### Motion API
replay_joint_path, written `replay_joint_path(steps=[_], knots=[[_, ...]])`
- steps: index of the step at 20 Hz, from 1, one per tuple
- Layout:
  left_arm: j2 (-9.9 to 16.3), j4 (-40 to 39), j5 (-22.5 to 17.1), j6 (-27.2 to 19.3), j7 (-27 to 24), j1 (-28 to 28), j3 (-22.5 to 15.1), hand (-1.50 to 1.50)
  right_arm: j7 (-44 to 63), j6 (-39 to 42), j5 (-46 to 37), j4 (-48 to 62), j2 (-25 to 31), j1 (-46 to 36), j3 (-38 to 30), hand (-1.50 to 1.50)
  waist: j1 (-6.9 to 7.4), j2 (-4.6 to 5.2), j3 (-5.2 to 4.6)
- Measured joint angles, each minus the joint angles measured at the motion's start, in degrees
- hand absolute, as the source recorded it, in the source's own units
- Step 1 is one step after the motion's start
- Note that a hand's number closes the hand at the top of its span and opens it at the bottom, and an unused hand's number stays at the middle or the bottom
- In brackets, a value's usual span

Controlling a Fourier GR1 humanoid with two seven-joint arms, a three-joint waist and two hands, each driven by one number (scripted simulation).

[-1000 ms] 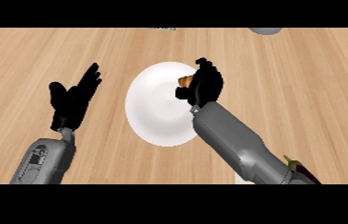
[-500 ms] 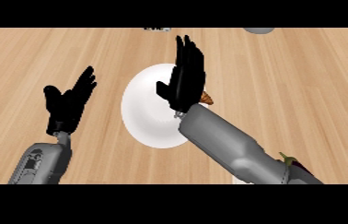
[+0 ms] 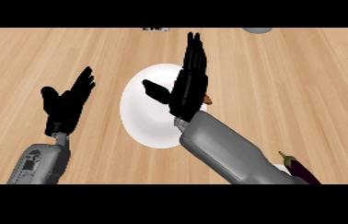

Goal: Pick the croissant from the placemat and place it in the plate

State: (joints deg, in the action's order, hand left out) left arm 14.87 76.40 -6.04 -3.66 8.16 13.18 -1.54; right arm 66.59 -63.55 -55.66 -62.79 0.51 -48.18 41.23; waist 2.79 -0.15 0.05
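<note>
Left: black left hand (image 3: 66,105), fingers spread, resting over the light wooden counter (image 3: 285,80). Centre: round white plate (image 3: 146,114). Above it, black right hand (image 3: 187,91), fingers straight; the brown croissant (image 3: 208,99) peeks out at the hand's right edge. Near right: purple eggplant (image 3: 301,170).

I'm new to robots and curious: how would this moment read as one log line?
right hand: open, over plate | croissant: mostly hidden at plate's right edge | left hand: open, resting

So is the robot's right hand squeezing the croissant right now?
No, the black right hand is open with straight fingers above the round white plate, and only a brown croissant edge peeks out beside it.
</note>
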Motion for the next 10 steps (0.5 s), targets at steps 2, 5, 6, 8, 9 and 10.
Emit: replay_joint_path(steps=[2, 5, 6, 8, 9, 10], knots=[[0.6, 0.2, -0.3, 0.4, -0.1, -0.2, 0.6, 0.0, -0.4, -2.3, 0.8, -1.9, -0.1, 2.0, 0.6, -1.5, -0.28, 0.01, -0.02], [0.9, 0.8, -0.3, 0.3, 0.4, -0.6, 1.0, 0.0, -0.3, -4.7, -0.4, -3.8, -0.1, 5.0, 2.4, -1.5, -0.93, -0.07, -0.04], [0.8, 1.7, -0.2, 0.1, 0.7, -1.4, 0.9, 0.0, -0.1, -5.2, -1.3, -4.2, -0.2, 5.9, 2.8, -1.5, -1.03, -0.12, -0.04], [1.2, 2.1, -0.3, 0.3, 1.1, -1.8, 1.4, 0.0, 0.3, -6.4, -3.1, -5.6, -0.2, 8.8, 3.9, -1.5, -1.37, -0.16, -0.05], [1.4, 2.5, -0.4, 0.6, 1.0, -2.2, 1.4, 0.0, 0.4, -7.0, -4.0, -5.9, -0.2, 9.9, 4.3, -1.5, -1.45, -0.16, -0.06], [1.4, 2.8, -0.4, 0.5, 1.2, -2.3, 1.6, 0.0, 0.8, -7.2, -5.2, -7.0, -0.2, 11.3, 4.6, -1.5, -1.66, -0.19, -0.06]])
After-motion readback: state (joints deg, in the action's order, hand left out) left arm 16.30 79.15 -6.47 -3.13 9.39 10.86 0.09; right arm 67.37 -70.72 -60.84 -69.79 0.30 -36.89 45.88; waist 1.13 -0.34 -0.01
